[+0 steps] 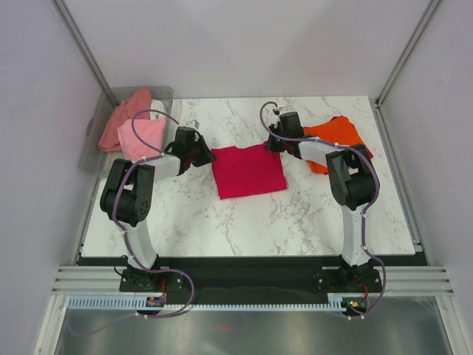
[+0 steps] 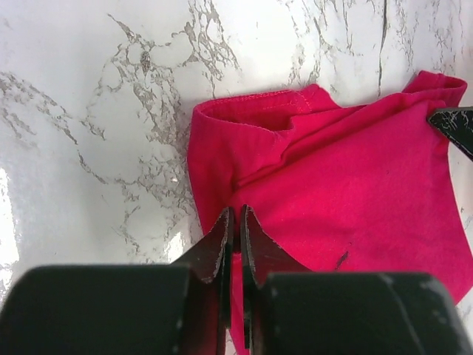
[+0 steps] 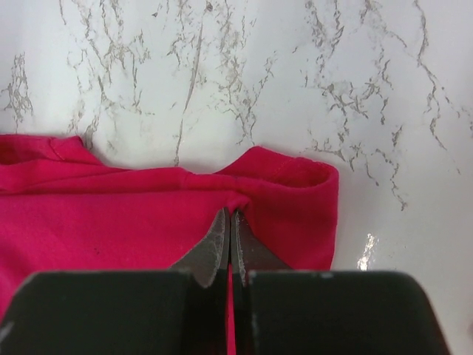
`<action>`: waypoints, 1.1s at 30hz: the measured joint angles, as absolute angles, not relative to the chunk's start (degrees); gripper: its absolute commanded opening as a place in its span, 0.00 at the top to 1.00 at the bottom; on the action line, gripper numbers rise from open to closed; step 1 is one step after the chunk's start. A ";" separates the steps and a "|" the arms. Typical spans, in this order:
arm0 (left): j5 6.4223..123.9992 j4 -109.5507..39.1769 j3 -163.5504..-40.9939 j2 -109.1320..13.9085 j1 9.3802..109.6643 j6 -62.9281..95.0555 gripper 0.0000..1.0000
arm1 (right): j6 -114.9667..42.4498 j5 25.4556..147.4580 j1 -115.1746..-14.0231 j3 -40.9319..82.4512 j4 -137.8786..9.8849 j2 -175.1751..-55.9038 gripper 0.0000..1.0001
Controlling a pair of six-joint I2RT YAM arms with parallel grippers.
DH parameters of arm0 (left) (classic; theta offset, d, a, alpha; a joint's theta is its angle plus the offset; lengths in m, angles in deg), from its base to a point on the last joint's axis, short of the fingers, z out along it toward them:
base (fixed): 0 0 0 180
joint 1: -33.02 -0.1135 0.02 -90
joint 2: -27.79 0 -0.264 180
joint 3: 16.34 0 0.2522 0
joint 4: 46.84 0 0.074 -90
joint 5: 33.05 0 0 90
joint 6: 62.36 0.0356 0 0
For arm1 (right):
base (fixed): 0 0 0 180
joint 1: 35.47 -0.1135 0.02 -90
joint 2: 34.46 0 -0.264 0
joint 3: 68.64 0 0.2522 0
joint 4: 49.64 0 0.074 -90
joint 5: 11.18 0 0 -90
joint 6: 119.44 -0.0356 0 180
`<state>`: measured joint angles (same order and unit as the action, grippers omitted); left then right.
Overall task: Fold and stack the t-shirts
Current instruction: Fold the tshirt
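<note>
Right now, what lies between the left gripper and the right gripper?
The crimson t-shirt spans that stretch, as the top view shows. The left gripper and the right gripper each pinch a far corner of it.

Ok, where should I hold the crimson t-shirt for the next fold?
Probably its two far corners, one per tool, each approached from its own outer side. The crimson t-shirt lies flat as a rectangle, and those corners are doubled folds that give thick cloth to pinch. The left tool and right tool are shut there now.
</note>
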<state>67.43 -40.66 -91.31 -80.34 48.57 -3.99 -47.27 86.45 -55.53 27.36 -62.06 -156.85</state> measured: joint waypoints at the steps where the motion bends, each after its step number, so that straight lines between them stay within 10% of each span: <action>1: 67.56 -40.70 -91.31 -80.34 48.60 -3.95 0.95 | -47.29 86.43 -55.53 27.23 -61.95 -156.76 1.00; 33: 70.34 -41.53 -92.14 -74.64 49.56 -3.99 0.98 | -50.92 76.20 -55.98 12.02 -55.61 -140.21 1.00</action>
